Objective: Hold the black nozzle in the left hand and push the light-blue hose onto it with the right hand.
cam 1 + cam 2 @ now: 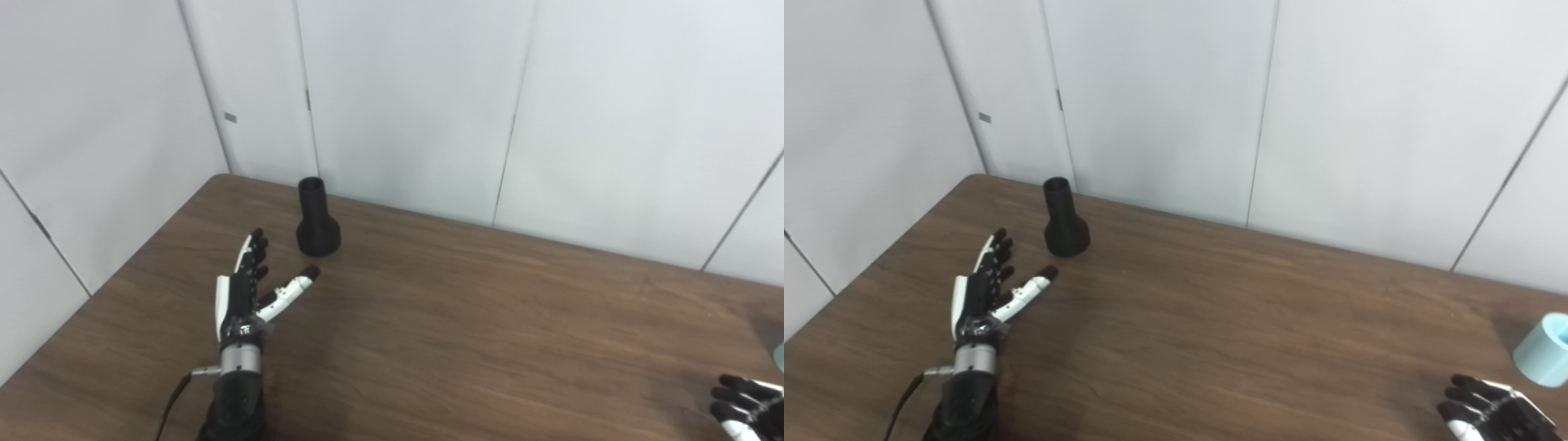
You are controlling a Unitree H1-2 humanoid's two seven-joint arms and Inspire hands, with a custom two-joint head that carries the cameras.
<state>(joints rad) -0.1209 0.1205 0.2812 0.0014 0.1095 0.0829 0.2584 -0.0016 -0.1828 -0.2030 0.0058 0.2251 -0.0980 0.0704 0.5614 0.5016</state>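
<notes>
Black flared plastic nozzle (317, 218) is standing upright at the far left of the brown wooden table (465, 318). Left hand (245, 291) is hovering near it, fingers spread, empty. Right hand (1488, 410) is lying low at the right edge, fingers apart, near the light-blue cylindrical hose end (1543, 349).

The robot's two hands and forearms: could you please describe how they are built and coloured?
The left hand has black fingers with white plates on the back and thumb, a silver metal wrist collar with a small plug, and a black forearm with a thin dark cable trailing down. The right hand, partly cut off by the frame, shows the same black fingers with white panels.
</notes>
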